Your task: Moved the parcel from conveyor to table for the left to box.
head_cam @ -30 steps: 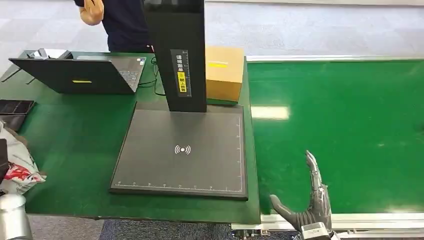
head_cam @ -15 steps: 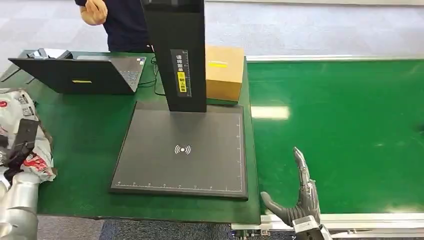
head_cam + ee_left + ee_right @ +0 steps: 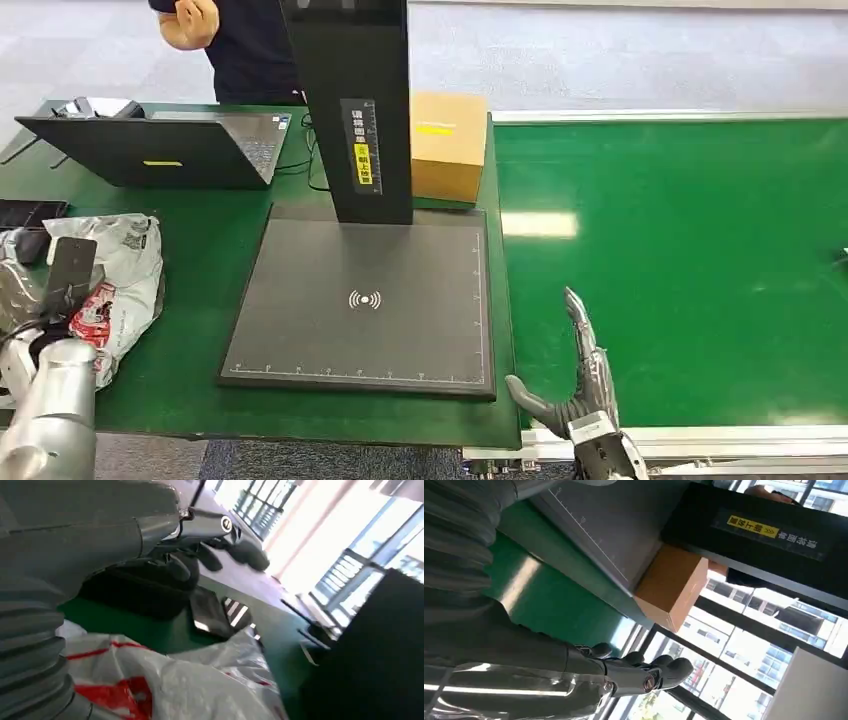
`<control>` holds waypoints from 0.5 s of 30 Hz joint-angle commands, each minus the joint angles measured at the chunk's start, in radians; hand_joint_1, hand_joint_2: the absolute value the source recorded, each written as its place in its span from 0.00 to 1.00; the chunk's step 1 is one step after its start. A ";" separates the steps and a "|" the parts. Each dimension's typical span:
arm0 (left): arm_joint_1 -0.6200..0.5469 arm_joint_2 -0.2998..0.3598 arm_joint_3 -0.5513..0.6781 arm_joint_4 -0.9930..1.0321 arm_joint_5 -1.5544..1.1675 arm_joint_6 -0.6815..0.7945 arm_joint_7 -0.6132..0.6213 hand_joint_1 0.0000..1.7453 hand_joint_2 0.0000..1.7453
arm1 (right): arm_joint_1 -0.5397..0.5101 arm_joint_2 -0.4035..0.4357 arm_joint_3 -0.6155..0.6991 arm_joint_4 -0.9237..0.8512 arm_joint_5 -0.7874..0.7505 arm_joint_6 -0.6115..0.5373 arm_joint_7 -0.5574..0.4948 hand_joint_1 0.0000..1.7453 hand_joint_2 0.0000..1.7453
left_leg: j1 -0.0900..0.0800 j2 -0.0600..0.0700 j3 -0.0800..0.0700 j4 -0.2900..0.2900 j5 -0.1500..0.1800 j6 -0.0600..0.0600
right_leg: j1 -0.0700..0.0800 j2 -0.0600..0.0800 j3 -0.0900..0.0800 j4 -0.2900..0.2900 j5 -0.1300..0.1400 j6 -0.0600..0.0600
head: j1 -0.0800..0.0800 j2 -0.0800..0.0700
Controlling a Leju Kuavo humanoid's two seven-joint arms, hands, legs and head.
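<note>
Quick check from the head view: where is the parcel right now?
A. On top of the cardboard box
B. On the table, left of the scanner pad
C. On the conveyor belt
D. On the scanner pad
B: the parcel lies on the green table beside the left robot hand, left of the scanner pad, not on the conveyor.

green table (image 3: 190,300) carries parcel (image 3: 115,285), laptop (image 3: 160,150), scanner pad (image 3: 365,300), box (image 3: 448,145).
</note>
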 commanded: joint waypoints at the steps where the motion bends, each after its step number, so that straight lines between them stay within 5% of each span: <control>1: 0.237 -0.158 -0.127 -0.540 0.165 -0.013 -0.071 0.00 1.00 | -0.077 -0.066 0.061 0.126 -0.008 -0.017 -0.018 0.00 1.00 | 0.000 0.000 0.000 -0.001 0.000 0.001 | 0.001 0.000 0.001 -0.002 0.001 0.000 | 0.000 0.000; 7: 0.442 -0.241 -0.303 -0.835 0.399 -0.156 -0.167 0.00 1.00 | -0.140 -0.086 0.102 0.191 -0.017 -0.016 -0.021 0.00 1.00 | 0.000 0.002 0.000 -0.001 0.000 0.001 | 0.001 0.002 0.000 -0.002 0.001 0.000 | 0.000 0.000; 15: 0.525 -0.270 -0.540 -0.725 0.349 -0.277 -0.197 0.00 1.00 | -0.158 -0.074 0.129 0.212 -0.007 -0.008 -0.005 0.00 1.00 | -0.001 -0.001 0.001 -0.002 0.001 0.001 | 0.000 -0.001 0.002 -0.003 0.001 0.000 | 0.000 0.000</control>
